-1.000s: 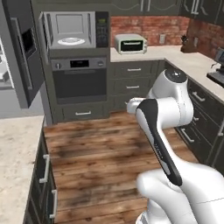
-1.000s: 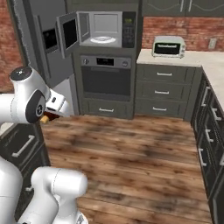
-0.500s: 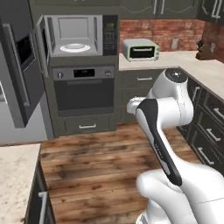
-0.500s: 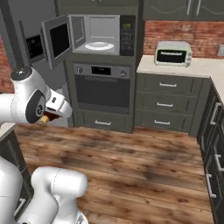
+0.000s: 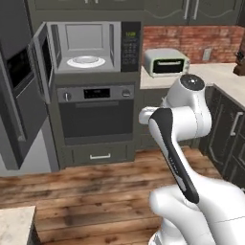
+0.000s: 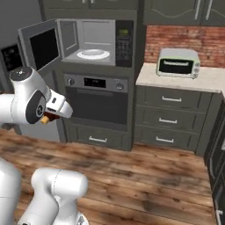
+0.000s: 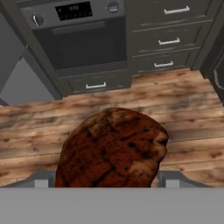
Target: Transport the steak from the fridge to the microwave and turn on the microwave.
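Steak point(image 7: 113, 148) pinched in the claw point(image 6: 47, 117), lumpy brown meat between the two tips in the hand view, held low and well below the microwave point(image 5: 88, 45), pointed down at the wood floor point(image 7: 183, 113) in front of the oven point(image 5: 95, 112). Looks like carry posture: meat tucked close to the arm so it rides steady while the base faces the appliance wall. Microwave door point(image 6: 39, 46) already swung open to the left of the cavity, white plate point(image 6: 93, 54) bare inside, so the drop spot is ready; keypad panel point(image 5: 129, 45) sits right of the cavity for the start step. Fridge point(image 5: 19, 91) stands left of the microwave, its door looks open. Oven directly under the microwave, toaster oven point(image 6: 178, 63) on the bench point(image 6: 197, 79) to the microwave's right, drawers point(image 6: 169, 116) beneath that. Likely obstacle: the open door edge left of the cavity as the arm lifts; the steak needs raising clear of the oven front first.
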